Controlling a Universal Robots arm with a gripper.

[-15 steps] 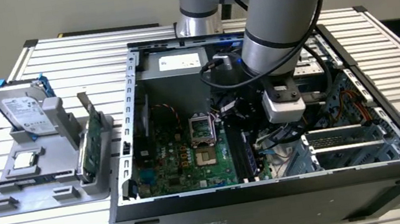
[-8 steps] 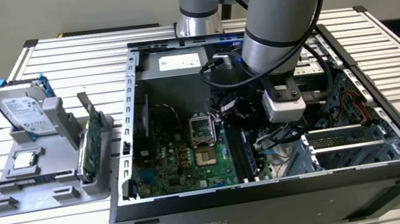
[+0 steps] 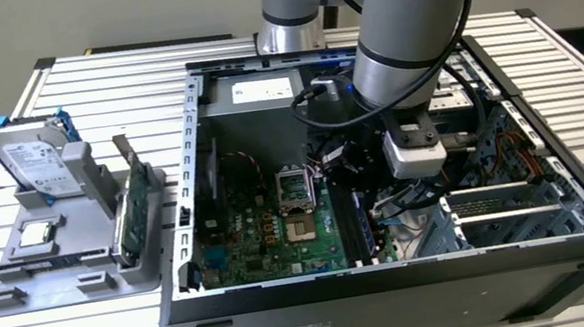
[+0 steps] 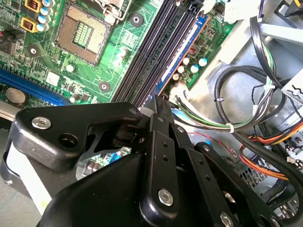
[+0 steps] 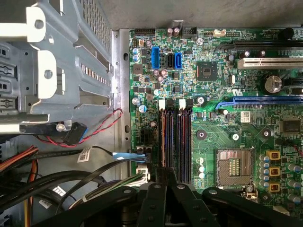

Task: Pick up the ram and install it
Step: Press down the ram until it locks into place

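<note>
Where the exterior view covers the cell, a slatted aluminium table (image 3: 83,82) carries the open computer case (image 3: 401,273) at its near edge. A grey tray (image 3: 56,285) sits toward the exterior view's left edge, holding the hard drive (image 3: 37,162) and green card (image 3: 130,222). The gripper (image 3: 396,200) hangs inside the case.

In the second wrist view, the gripper (image 4: 158,100) has its fingers drawn together at the end of the ram (image 4: 187,49), which stands on edge in the outermost memory slot; whether they pinch it cannot be told.

In the first wrist view, the gripper (image 5: 165,174) lines up with the ram (image 5: 164,142) beside the motherboard (image 5: 213,94) edge.
</note>
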